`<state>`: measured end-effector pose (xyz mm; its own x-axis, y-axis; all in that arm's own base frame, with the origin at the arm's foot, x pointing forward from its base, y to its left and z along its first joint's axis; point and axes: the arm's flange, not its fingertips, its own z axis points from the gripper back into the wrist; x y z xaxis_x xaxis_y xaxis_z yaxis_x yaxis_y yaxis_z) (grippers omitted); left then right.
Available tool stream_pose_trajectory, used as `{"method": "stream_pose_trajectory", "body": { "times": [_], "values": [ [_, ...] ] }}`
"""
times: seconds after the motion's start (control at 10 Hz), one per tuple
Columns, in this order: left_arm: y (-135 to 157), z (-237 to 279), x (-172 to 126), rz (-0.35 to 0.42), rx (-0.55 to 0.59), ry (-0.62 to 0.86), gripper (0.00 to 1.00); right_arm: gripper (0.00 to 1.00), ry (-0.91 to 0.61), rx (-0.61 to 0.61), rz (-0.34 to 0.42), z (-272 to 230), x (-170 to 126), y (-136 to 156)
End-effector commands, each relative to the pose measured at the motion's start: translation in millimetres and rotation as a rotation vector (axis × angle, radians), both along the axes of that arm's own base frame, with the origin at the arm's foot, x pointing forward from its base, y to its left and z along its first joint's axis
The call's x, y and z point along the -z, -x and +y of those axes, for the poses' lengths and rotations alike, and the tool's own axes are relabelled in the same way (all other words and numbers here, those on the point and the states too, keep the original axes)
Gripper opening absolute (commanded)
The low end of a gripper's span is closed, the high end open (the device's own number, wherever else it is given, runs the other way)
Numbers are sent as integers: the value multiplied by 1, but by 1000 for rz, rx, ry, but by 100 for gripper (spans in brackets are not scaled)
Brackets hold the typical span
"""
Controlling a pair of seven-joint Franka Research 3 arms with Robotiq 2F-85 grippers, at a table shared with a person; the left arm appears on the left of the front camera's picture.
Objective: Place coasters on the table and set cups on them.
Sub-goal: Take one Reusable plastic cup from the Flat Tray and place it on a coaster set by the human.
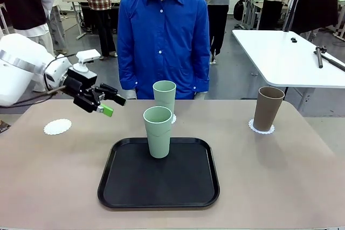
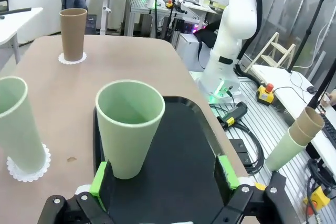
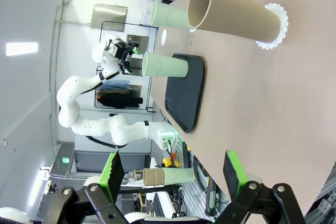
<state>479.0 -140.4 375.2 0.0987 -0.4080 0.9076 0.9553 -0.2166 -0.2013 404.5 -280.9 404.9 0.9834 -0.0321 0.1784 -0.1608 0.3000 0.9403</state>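
One pale mint cup (image 1: 157, 131) stands upright on the black tray (image 1: 129, 187), with no coaster under it. A second mint cup (image 1: 164, 97) stands behind it on a lacy white coaster (image 1: 173, 118). At the right, the brown cup (image 1: 268, 108) sits on its coaster (image 1: 261, 129). An empty coaster (image 1: 57, 126) lies at the left of the table (image 1: 302, 176). My left gripper (image 1: 114, 106) hovers open, left of the tray cup (image 2: 128, 127) and aimed at it. My right gripper (image 3: 173, 174) is open and empty, well back from the brown cup (image 3: 236, 14).
A person in a blue shirt (image 1: 163, 36) stands at the far edge, behind the cups. A white table (image 1: 285, 57) stands beyond at the right. The tray (image 2: 178, 171) takes the table's middle front. Spare stacked cups (image 2: 296, 137) lie off the table near my right arm's base (image 2: 231, 40).
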Motion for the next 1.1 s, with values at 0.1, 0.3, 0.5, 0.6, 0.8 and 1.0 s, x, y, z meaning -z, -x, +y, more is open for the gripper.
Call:
{"method": "stream_pose_trajectory", "body": {
  "times": [0.1, 0.3, 0.5, 0.6, 0.8, 1.0],
  "values": [
    [7, -17, 48, -66, -56, 86, 100, 100, 2, 3, 3, 0, 0, 0],
    [0, -24, 63, -82, -77, 157, 100, 100, 2, 3, 3, 0, 0, 0],
    [0, -31, 79, -91, -50, 212, 100, 100, 2, 3, 3, 0, 0, 0],
    [-5, -30, 83, -81, -43, 217, 100, 100, 2, 3, 3, 0, 0, 0],
    [-8, -36, 102, -56, -33, 241, 100, 100, 2, 3, 3, 0, 0, 0],
    [-22, -40, 108, -51, -46, 259, 100, 100, 2, 3, 3, 0, 0, 0]
  ]
}}
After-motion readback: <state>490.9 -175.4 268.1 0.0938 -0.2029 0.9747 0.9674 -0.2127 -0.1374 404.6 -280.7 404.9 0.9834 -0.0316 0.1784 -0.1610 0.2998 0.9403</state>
